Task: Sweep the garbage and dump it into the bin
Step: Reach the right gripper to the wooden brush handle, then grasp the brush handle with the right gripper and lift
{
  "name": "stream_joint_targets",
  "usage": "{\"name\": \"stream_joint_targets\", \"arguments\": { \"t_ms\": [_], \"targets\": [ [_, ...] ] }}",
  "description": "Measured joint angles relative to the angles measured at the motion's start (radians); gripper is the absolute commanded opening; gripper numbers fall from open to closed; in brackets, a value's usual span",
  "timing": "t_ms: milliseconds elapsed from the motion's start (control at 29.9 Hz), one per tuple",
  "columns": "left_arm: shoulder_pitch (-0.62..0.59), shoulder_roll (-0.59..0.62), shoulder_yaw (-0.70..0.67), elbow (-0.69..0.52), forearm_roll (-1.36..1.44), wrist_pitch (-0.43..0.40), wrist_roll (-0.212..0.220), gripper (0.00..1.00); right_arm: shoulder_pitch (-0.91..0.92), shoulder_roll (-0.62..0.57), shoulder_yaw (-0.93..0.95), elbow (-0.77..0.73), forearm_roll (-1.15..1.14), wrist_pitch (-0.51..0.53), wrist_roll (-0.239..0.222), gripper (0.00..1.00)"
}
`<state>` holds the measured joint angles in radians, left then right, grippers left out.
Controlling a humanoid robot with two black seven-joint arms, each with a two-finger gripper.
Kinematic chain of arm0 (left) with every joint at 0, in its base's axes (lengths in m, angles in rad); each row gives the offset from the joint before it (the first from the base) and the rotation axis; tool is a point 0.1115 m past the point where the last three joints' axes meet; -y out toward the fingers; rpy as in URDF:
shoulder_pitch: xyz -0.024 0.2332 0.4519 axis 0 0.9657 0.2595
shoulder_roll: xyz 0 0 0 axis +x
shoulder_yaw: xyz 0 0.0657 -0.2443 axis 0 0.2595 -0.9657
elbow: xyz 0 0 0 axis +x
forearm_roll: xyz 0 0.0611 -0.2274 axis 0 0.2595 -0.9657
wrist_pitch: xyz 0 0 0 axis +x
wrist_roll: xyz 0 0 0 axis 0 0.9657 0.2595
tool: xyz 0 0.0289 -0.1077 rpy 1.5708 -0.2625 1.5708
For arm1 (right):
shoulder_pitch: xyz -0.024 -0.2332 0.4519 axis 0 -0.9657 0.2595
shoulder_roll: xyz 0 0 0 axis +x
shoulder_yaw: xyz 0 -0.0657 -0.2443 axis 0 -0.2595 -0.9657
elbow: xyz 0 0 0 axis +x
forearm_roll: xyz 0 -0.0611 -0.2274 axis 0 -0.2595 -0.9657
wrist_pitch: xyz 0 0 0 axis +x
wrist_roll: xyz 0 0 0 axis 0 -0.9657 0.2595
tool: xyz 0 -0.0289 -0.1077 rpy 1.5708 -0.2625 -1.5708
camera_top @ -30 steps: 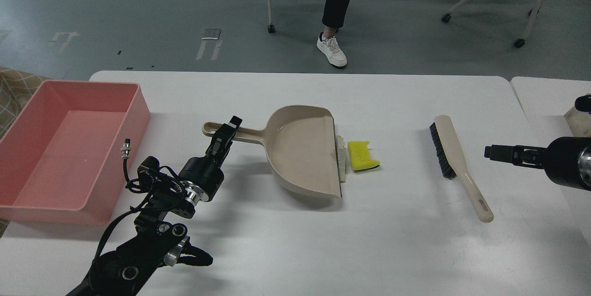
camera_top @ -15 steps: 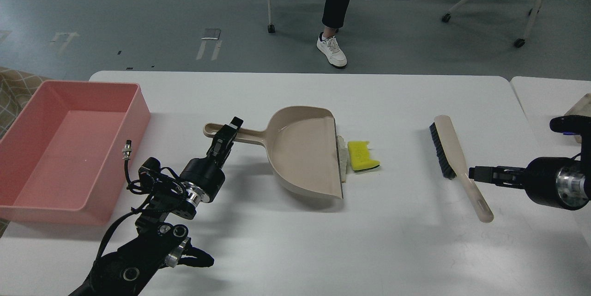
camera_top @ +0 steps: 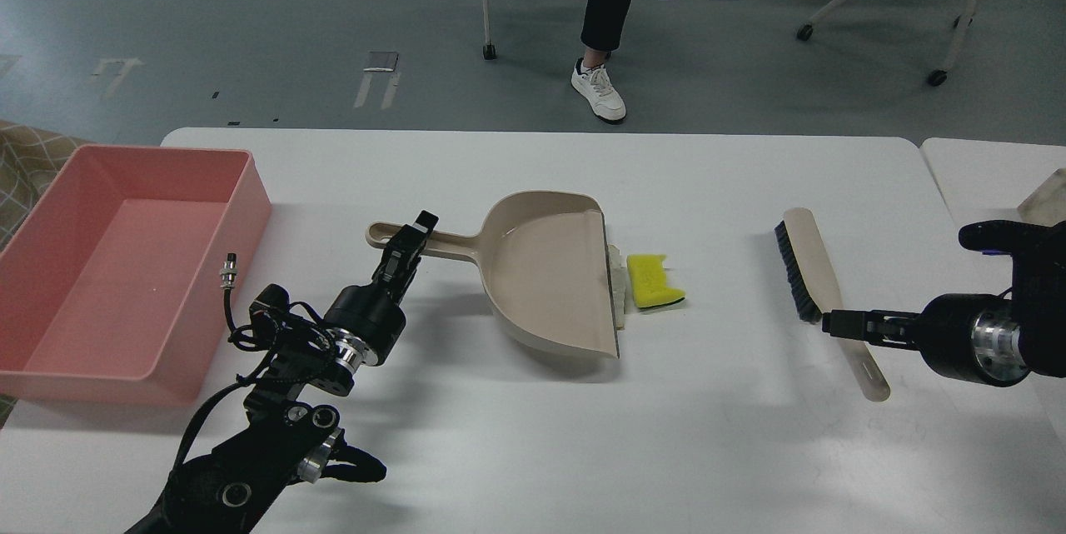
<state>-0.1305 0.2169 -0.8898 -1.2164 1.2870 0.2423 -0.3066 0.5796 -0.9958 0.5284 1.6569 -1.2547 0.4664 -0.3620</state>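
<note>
The white desk (camera_top: 533, 434) carries everything. The pink bin (camera_top: 50, 367) sits well to the outer side of the left hand (camera_top: 410, 244), empty as far as its floor shows. The beige dustpan (camera_top: 550, 267) lies just inboard of that hand, handle pointing toward it and open lip facing the right arm. The brush (camera_top: 812, 267) lies across the tip of the right hand (camera_top: 841, 324), bristles on the side facing the dustpan. The garbage lies just beyond the dustpan's lip, well apart from both hands: a yellow sponge piece (camera_top: 654, 280) and a thin pale stick (camera_top: 618, 288) against the lip.

The step in hand looks like taking up the two tools; no sweeping has begun. The left hand sits over the dustpan handle, fingers on either side of it, but whether they pinch it I cannot tell. The right hand's tip reaches the brush handle at its middle; seen edge-on and dark, its opening cannot be told, nor any grip.

Next, each hand must clamp firmly, and the brush must then go beyond the sponge piece to draw it into the pan.
</note>
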Motion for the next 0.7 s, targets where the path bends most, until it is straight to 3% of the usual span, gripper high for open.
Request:
{"name": "stream_joint_targets", "arguments": {
  "t_ms": [234,468,602,669,702],
  "targets": [
    [0.0,0.0,0.0,0.0,-0.007,0.0,0.0,0.08,-0.029,0.026,-0.001,-0.01,-0.004,-0.02,-0.012,0.66],
    [0.0,-0.001,-0.001,0.0,-0.008,0.0,0.0,0.08,-0.042,0.031,-0.001,-0.011,-0.007,-0.024,-0.028,0.56],
    [0.0,-0.005,-0.003,0.001,-0.008,0.0,0.0,0.08,-0.042,0.031,-0.001,-0.012,-0.008,-0.025,-0.031,0.47],
    [0.0,-0.009,-0.003,0.006,-0.008,0.0,0.0,0.08,-0.042,0.031,-0.001,-0.012,-0.008,-0.025,-0.035,0.33],
    [0.0,-0.011,-0.003,0.008,-0.008,0.0,0.0,0.08,-0.042,0.031,-0.001,-0.012,-0.008,-0.025,-0.038,0.31]
  ]
}}
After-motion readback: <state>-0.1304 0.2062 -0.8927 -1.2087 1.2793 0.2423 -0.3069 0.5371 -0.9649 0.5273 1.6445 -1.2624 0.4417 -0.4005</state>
